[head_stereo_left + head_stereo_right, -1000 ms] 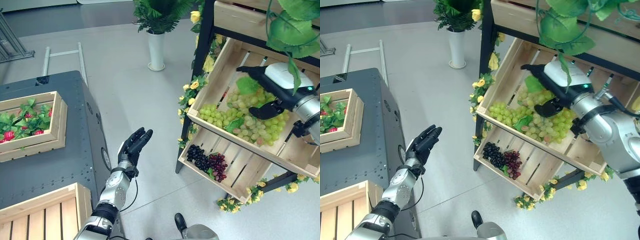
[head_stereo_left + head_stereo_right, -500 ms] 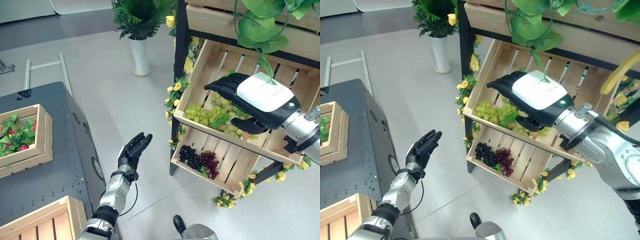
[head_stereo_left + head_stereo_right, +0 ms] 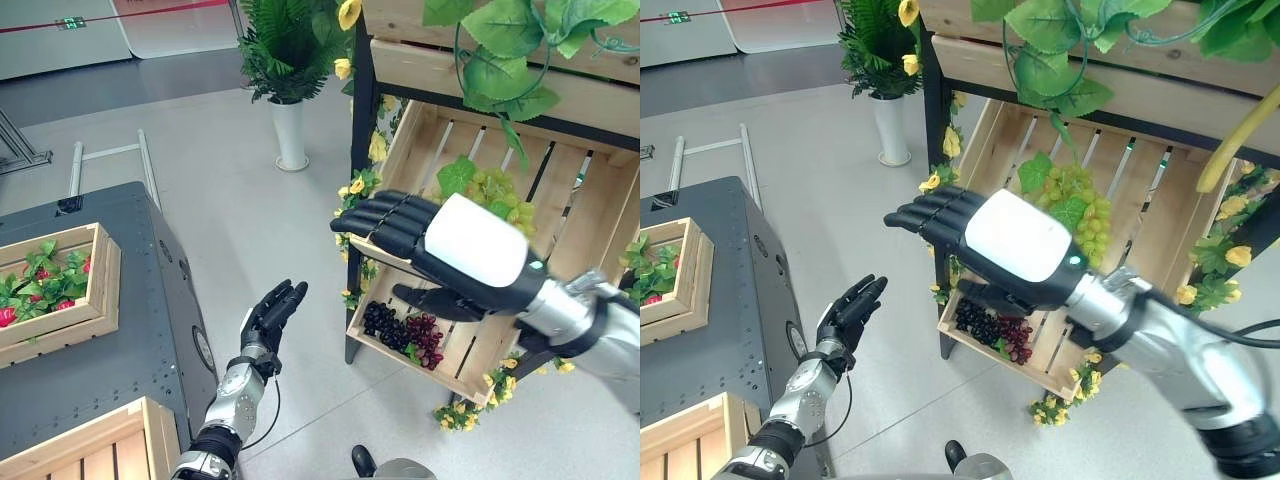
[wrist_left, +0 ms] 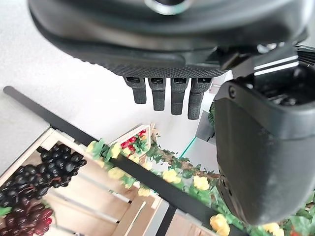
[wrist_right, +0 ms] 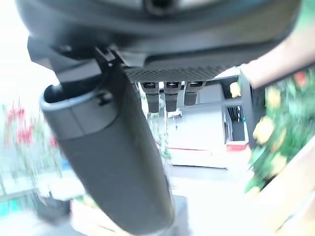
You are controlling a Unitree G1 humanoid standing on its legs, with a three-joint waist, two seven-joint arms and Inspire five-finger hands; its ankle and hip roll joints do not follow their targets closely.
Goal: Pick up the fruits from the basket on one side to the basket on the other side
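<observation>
Both matte-black hands, left hand and right hand, seemingly hold straight fingers before slatted wooden crates.

The two eye views look down from the robot's head, a little apart, and both face the wooden fruit shelf from fairly near. They share the shelf's slatted crates, the white vase on the floor beyond the shelf, and the grey table well apart from the shelf on its vase side. In the right eye view the shelf sits nearer the middle of the picture. The left wrist view looks along the left hand from very close, down toward the shelf's lower crate of dark grapes. The right wrist view looks along the right hand, facing away from the shelf into a blurred room.
</observation>
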